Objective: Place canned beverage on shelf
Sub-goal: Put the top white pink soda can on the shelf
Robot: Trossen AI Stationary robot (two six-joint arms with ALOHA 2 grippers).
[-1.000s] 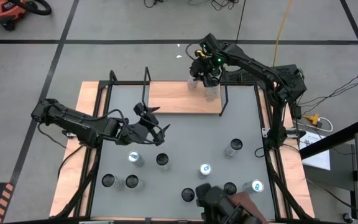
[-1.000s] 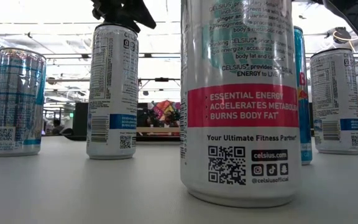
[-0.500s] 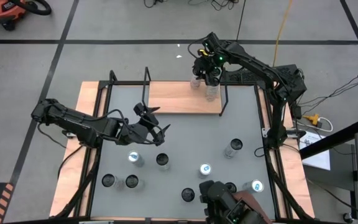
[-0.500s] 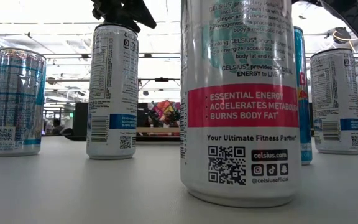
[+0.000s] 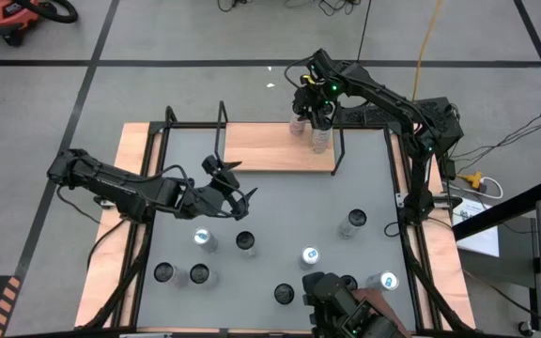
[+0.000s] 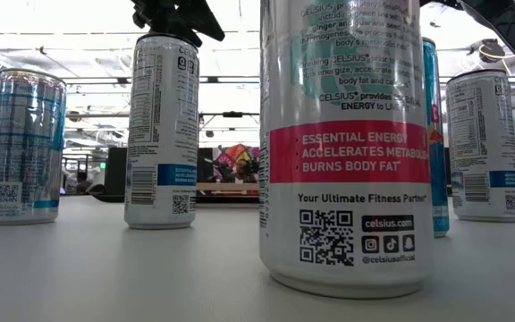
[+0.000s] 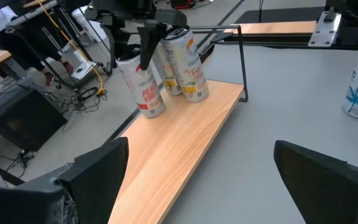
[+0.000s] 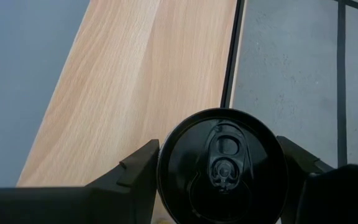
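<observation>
Your right gripper (image 5: 315,113) is clamped on a black-topped can (image 8: 222,165), fingers (image 8: 135,169) against both its sides, over the shelf (image 5: 270,148) at the table's 12 o'clock end. You look to be in the placing step: next, set the can squarely on the board, release, and lift straight up so the neighbours stay standing. Your left gripper (image 5: 238,192) waits wide open near the table's centre. Count three cans (image 7: 166,65) at the shelf, the held one included, and nine cans (image 5: 247,242) on the table (image 5: 280,202).
</observation>
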